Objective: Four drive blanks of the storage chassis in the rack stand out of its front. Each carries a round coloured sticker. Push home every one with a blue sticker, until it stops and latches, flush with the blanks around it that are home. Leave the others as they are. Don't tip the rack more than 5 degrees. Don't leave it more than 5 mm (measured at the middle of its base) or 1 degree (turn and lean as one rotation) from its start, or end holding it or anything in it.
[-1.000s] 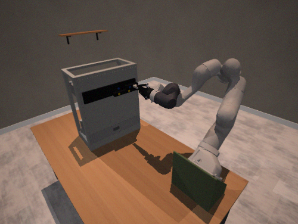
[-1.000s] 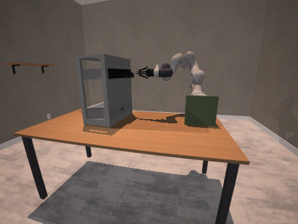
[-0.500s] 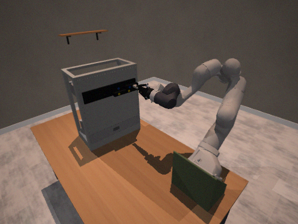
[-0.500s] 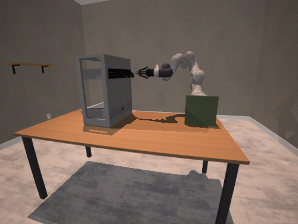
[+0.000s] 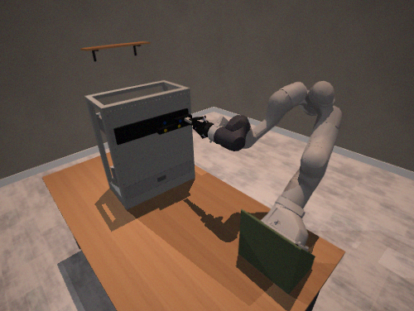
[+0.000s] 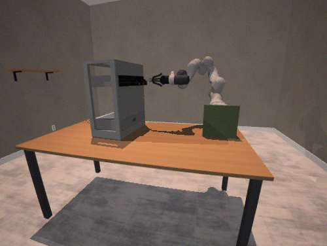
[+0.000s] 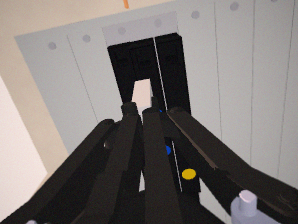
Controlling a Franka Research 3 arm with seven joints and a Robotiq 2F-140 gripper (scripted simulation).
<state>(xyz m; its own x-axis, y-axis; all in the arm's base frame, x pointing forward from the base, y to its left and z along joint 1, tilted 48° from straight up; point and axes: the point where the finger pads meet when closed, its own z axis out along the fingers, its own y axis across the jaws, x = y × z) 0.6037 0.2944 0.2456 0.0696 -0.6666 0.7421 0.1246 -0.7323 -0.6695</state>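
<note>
From where I stand, the gripper has its fingers pressed together, pinching nothing, its tip at the black drive blanks at the right end of the storage chassis in the rack. A blue sticker peeks beside the fingers, a yellow sticker next to it. The push should go straight and gentle along the blank's travel, stopping at the latch, so the rack doesn't shift.

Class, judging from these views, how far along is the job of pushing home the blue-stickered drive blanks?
Done: nothing looks latched; the sticker-bearing blanks appear to stand proud of the chassis front. In hand: the shut, empty end effector sits at their end, its fingertips over a blue sticker. Left: seating every blue one, sparing the yellow sticker blanks.
</note>
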